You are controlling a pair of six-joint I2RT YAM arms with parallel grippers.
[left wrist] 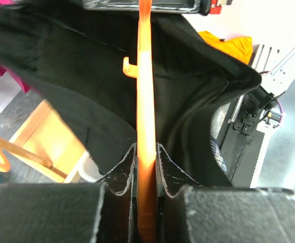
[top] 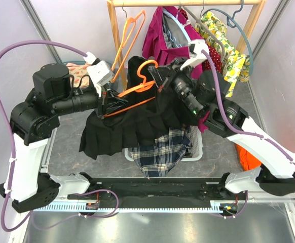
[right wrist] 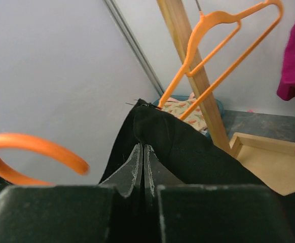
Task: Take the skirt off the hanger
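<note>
black padded fingers (left wrist: 119, 177) of the left gripper (left wrist: 146, 172) fill the bottom of the left wrist view, pressed nearly together on the flat bar of the orange plastic hanger (left wrist: 145, 101), which runs straight up between them. around that bar hangs the black pleated skirt (left wrist: 71, 86), its cloth falling on both sides, so the garment is not yet off. the right gripper (right wrist: 143, 162) is closed to a sliver, pinching a thin fold of the skirt's upper edge right at its fingertips, with the hanger's curved hook just beside it on the left of that view. from above, both arms meet over the middle of the table. the skirt's hem spills down across a white plastic basket (top: 199, 147) and a navy-and-white plaid cloth (top: 160, 152) lying in it. behind stand a wooden garment rack (right wrist: 177, 25) and a spare orange hanger (right wrist: 223, 35) hooked on it.

by the look of it, the pull-off is the step in hand, and several things could spoil it. the right pinch holds little cloth, so a hard tug may let it slide free. a small side notch (left wrist: 130, 66) on the hanger bar sits inside the skirt and could snag the waistband. the bar is slim and looks smooth, so if the skirt drags, it may twist or slip in the left grip. the trailing hem could also catch the plaid cloth and haul it out of the basket.
</note>
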